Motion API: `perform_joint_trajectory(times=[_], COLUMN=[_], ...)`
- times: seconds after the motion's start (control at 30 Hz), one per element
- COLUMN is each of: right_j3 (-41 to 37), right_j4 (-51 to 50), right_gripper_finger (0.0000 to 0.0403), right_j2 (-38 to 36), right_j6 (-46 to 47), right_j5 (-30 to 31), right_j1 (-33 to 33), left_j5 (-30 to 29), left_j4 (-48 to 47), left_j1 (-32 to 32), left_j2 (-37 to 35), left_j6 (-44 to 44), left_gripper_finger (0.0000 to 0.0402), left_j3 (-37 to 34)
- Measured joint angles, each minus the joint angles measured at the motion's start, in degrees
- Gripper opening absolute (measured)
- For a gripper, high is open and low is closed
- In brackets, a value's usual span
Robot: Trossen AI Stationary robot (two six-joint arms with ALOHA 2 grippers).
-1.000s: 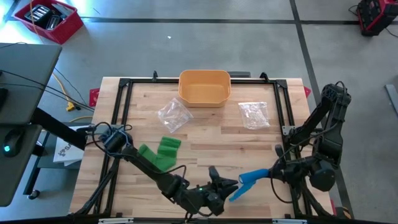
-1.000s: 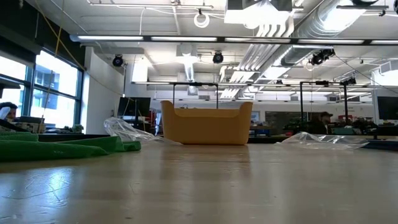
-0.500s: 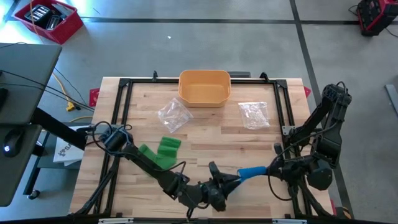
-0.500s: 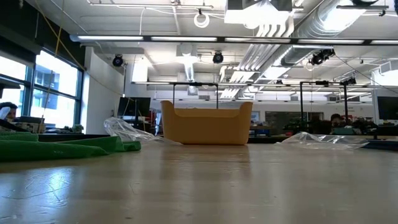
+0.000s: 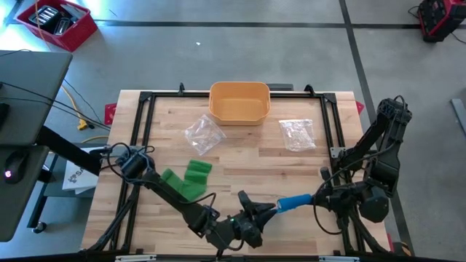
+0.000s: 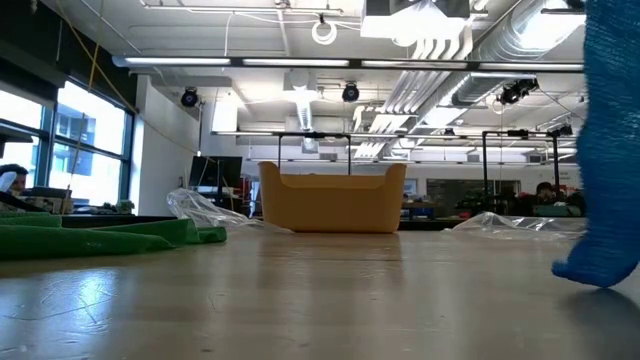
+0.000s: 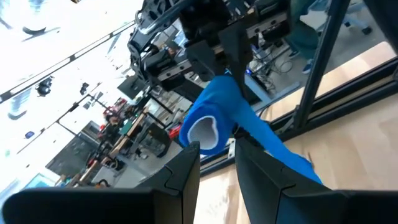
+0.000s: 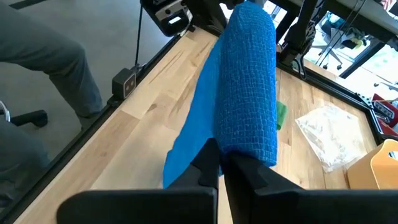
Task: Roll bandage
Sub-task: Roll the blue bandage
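A blue bandage (image 5: pixel 291 201) hangs over the table's near right part as a roll held level between my two grippers. My left gripper (image 5: pixel 266 209) is partly open at its left end and my right gripper (image 5: pixel 314 199) is shut on its right end. The loose tail (image 6: pixel 605 150) hangs from the roll; in the low view it fills the right edge. Green bandages (image 5: pixel 191 177) lie flat on the table at the left. My left gripper (image 7: pixel 217 149) has the roll's open left end (image 7: pixel 202 134) just beyond its two fingertips. The fingers come level from the table's left, along the roll. The roll is lifted clear of the table, and the tail (image 7: pixel 280 152) runs off past one finger. My right gripper (image 8: pixel 221 155) pinches the roll's right end (image 8: pixel 239 146) between its two shut fingers. They come from the table's right, slanting a little down, along the roll. The roll points away from them, clear of the table. The tail (image 8: pixel 186 149) hangs slack, its lower end (image 6: pixel 600 268) near the tabletop.
A yellow bin (image 5: pixel 215 102) stands at the far middle of the table. Two clear plastic bags (image 5: pixel 203 135) (image 5: pixel 297 133) lie in front of it. A black frame (image 5: pixel 145 98) runs around the tabletop. Bare wood lies between the bags and the grippers.
My left gripper has turned at the wrist while staying in place. The blue roll has stayed over the same part of the table. Its tail, which trailed toward the near edge, has swung under the roll and now shows hanging at the low view's right edge.
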Motion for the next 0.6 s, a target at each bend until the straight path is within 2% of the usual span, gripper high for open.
perform_joint_trajectory(times=[0.27,0.6], right_j3=[0.0,0.0], right_j4=[0.0,-0.3], right_gripper_finger=[0.0,0.0], right_j2=[0.0,0.0], right_j6=[0.0,0.0], right_j5=[0.0,-0.1], right_j1=[0.0,0.0], left_j5=[5.9,7.1], left_j4=[-0.1,-3.1], left_j1=[1.8,3.5], left_j2=[0.0,-0.1], left_j6=[-0.4,-4.7], left_gripper_finger=[0.0097,0.0092], left_j3=[0.0,0.0])
